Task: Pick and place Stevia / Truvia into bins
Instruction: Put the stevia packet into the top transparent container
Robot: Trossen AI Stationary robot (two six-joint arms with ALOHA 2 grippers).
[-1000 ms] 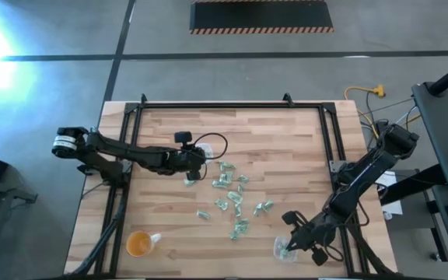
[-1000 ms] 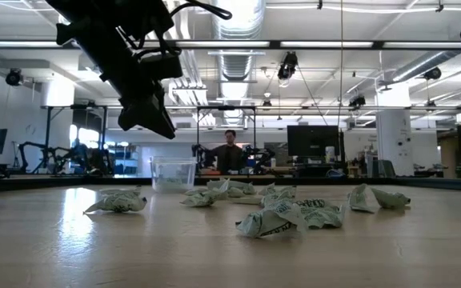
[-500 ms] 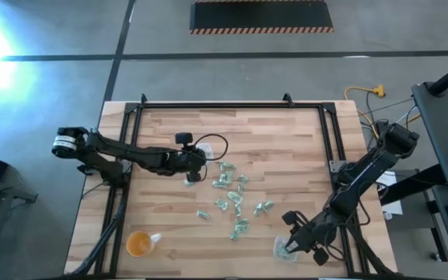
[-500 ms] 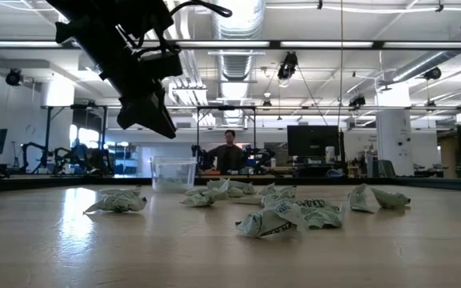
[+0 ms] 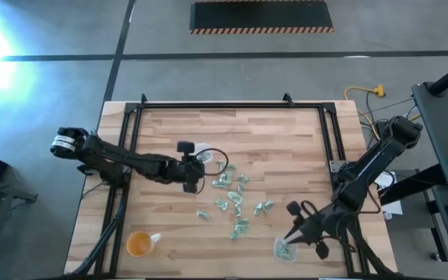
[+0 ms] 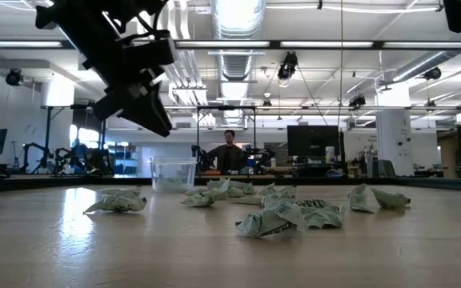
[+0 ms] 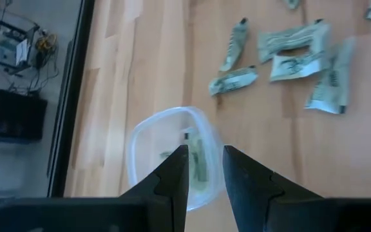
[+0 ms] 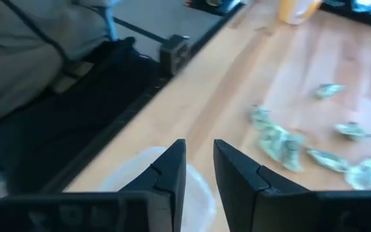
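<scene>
Meanwhile, my left gripper [image 7: 203, 169] and right gripper [image 8: 198, 164] hover narrowly parted, empty, over clear bins [image 7: 166, 161] [image 8: 143, 171]; few packets inside, most Stevia packets [image 5: 236, 198] scattered mid-frame, unsorted.

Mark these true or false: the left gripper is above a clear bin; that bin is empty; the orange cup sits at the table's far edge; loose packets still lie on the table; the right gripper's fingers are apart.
1. The left gripper is above a clear bin. True.
2. That bin is empty. False: a packet lies inside it.
3. The orange cup sits at the table's far edge. False: it sits near the front left corner.
4. Loose packets lie on the table. True.
5. The right gripper has its fingers apart. True: a narrow gap shows between them.
</scene>
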